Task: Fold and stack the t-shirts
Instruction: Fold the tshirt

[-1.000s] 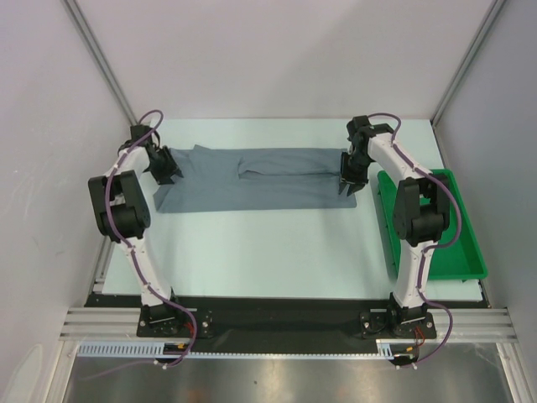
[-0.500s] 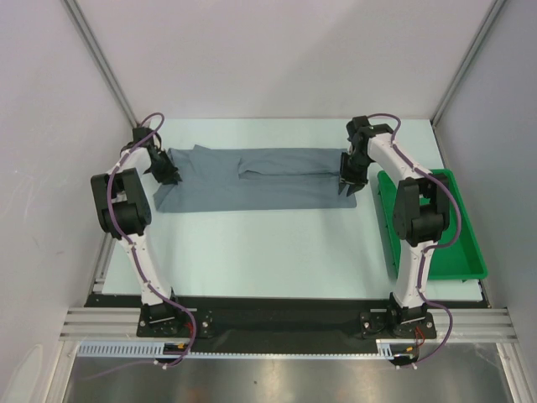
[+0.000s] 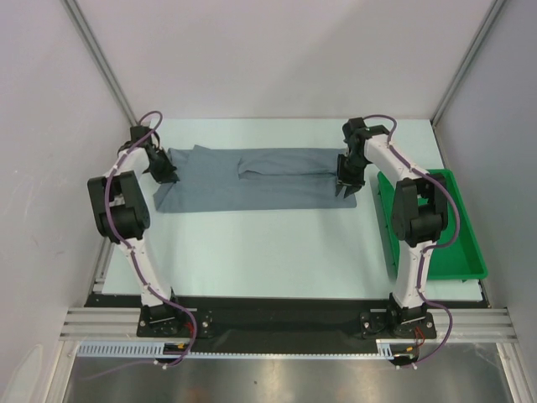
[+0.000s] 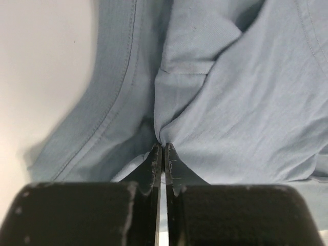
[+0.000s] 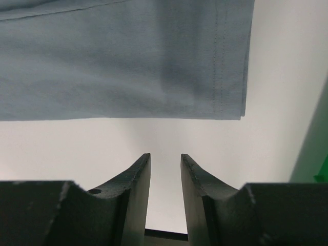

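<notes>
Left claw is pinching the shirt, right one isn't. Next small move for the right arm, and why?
Probably ease the right claw forward onto the near hem corner of the t-shirt, then close. Its jaws stand open over the table, just short of the cloth, while the left claw is shut on a pinch of fabric. The fold likely needs both ends held.

Green tray (image 3: 463,256) sits along the right edge of the pale table (image 3: 268,243), long side running near to far. Grey walls (image 3: 277,59) on 3 sides.
</notes>
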